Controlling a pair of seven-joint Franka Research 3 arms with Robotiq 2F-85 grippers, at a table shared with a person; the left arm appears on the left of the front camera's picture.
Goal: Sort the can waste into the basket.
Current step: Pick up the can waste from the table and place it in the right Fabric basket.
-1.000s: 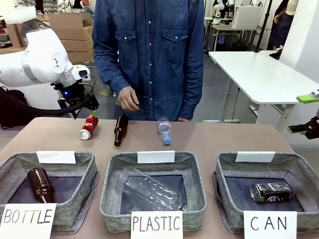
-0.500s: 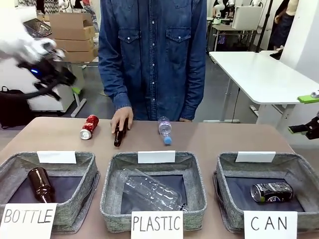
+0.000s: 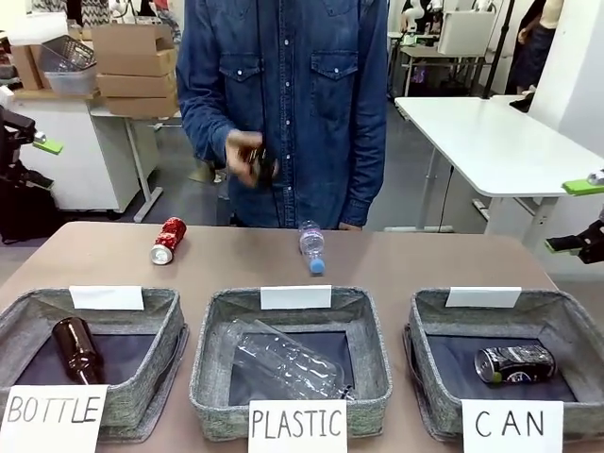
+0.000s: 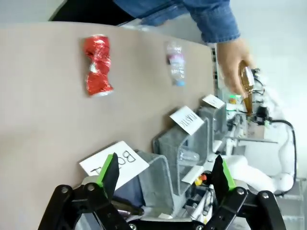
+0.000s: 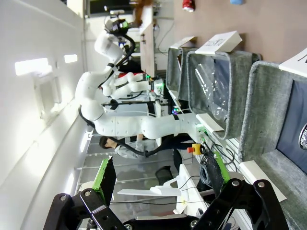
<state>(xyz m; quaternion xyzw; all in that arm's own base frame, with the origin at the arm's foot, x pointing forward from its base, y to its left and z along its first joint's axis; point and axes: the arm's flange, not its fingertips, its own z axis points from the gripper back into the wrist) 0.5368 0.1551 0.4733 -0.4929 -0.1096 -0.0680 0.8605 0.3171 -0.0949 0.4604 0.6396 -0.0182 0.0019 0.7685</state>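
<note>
A crumpled red can [image 3: 169,240] lies on the table's far left part, also seen in the left wrist view [image 4: 97,65]. A dark black-and-silver can [image 3: 513,363] lies inside the grey basket signed "CAN" [image 3: 429,326] at the front right. My left gripper [image 3: 28,137] hangs at the picture's left edge, well away from the red can. In its own view it [image 4: 165,172] stands open and empty. My right gripper [image 3: 574,215] stays at the right edge beyond the table. It [image 5: 160,175] is open and empty, beside the CAN basket [image 5: 268,110].
The person's hand [image 3: 247,156] holds a brown bottle above the table's far edge. A small clear plastic bottle [image 3: 311,245] lies at the far middle. The "BOTTLE" basket [image 3: 160,330] holds a brown bottle, and the "PLASTIC" basket [image 3: 368,340] a clear one.
My left arm has drawn back from beside the red can to the far left edge. The person's hand has picked the brown bottle off the table and raised it.
</note>
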